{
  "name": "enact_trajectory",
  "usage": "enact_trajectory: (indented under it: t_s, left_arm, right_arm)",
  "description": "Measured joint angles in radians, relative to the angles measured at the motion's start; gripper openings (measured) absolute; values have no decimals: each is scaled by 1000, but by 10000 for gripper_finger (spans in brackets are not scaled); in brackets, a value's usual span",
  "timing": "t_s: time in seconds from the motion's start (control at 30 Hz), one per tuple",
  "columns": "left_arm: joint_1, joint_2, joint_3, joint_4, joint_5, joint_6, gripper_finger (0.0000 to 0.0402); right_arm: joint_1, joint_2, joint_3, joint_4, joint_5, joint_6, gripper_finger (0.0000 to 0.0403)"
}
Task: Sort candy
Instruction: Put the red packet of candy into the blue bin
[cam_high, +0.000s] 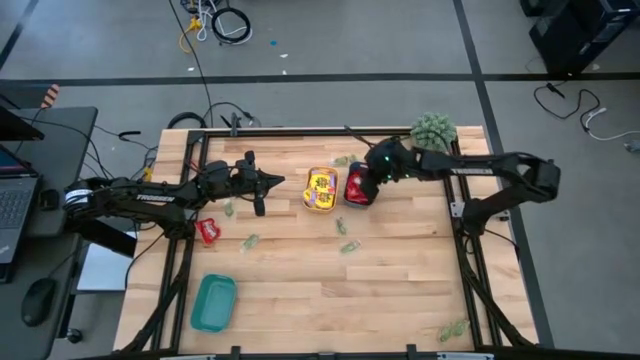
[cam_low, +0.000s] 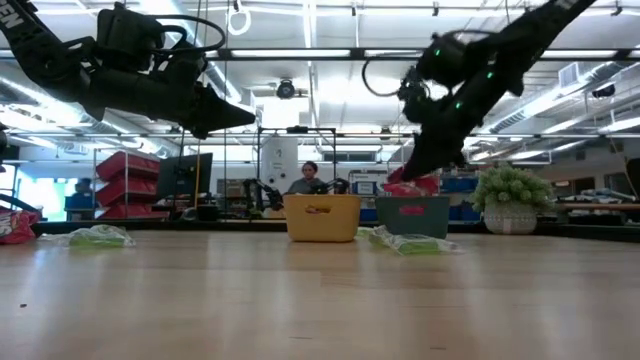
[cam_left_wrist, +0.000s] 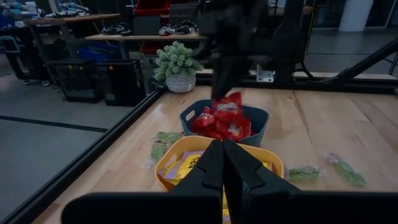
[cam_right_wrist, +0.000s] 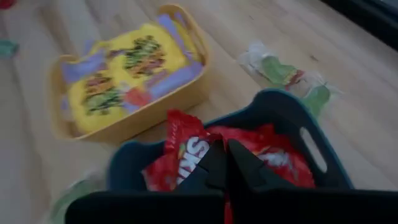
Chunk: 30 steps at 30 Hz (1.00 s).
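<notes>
Behind my table (cam_high: 400, 290) stretches a workshop with shelves, monitors and a seated person (cam_low: 309, 178) in the low view; grey floor and cables surround the frame from above. Starting at my left, a red packet (cam_high: 208, 231) lies near the table's left edge, and a teal tray (cam_high: 213, 302) sits nearer the front edge, well apart from the other trays. My left gripper (cam_high: 258, 196) hangs above the wood just right of that red packet, its fingers pressed together with nothing between them, as the left wrist view shows. Pale green pieces lie close by: one (cam_high: 228, 208) just beside that gripper and one (cam_high: 250, 241) a little further toward the front. Toward the middle stands the yellow tray (cam_high: 320, 191), filled with yellow packets (cam_right_wrist: 115, 81). Two more green pieces (cam_high: 348, 246) lie on the bare wood in front of it. Touching or just beside the yellow tray on its right is the blue tray (cam_right_wrist: 298, 140), heaped with red packets (cam_left_wrist: 222, 121). My right gripper (cam_high: 366, 176) reaches down over that blue tray; in the right wrist view its fingers (cam_right_wrist: 245, 165) sit closed on a red packet (cam_right_wrist: 186, 152) at the top of the heap. Beyond the blue tray, green pieces (cam_right_wrist: 280, 71) rest on the wood. Further right, at the back corner, stands the fuzzy green plant (cam_high: 433, 130) in its pot, and two more green pieces lie near the front right corner
</notes>
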Motion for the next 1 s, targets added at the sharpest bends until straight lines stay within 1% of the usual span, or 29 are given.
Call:
enact_trajectory:
  t_s: [0.1, 0.17, 0.3, 0.43, 0.57, 0.63, 0.73, 0.8, 0.87, 0.93, 1.0]
  left_arm:
    - [0, 0, 0, -2, 0, 0, 1]
    - [0, 0, 0, -4, 0, 0, 1]
    - [0, 0, 0, -9, 0, 0, 1]
    - [0, 0, 0, -9, 0, -8, 1]
    - [0, 0, 0, -9, 0, -11, 1]
    - [0, 0, 0, -7, 0, -17, 1]
    - [0, 0, 0, 1, 0, -26, 1]
    - [0, 0, 0, -3, 0, -27, 1]
    - [0, 0, 0, -5, 0, -28, 1]
    - [0, 0, 0, -6, 0, -31, 1]
    - [0, 0, 0, -5, 0, -33, 1]
  right_arm:
    - [-34, 69, 0, 22, -34, -21, 0]
    - [-44, 102, 0, 21, -26, -23, 1]
    - [-48, 118, 0, 3, -10, -29, 21]
    - [-47, 71, 0, -52, 10, -31, 71]
    - [-47, -11, 0, -120, 97, -31, 137]
    - [-48, -55, 0, -130, 124, -32, 165]
    - [-44, -108, 0, -115, 127, -51, 190]
    - [-24, -124, 0, -95, 126, -64, 184]
    - [0, -121, 0, -79, 123, -65, 154]
    - [31, -95, 0, -52, 122, -66, 103]
    - [64, -59, 0, -15, 122, -81, 40]
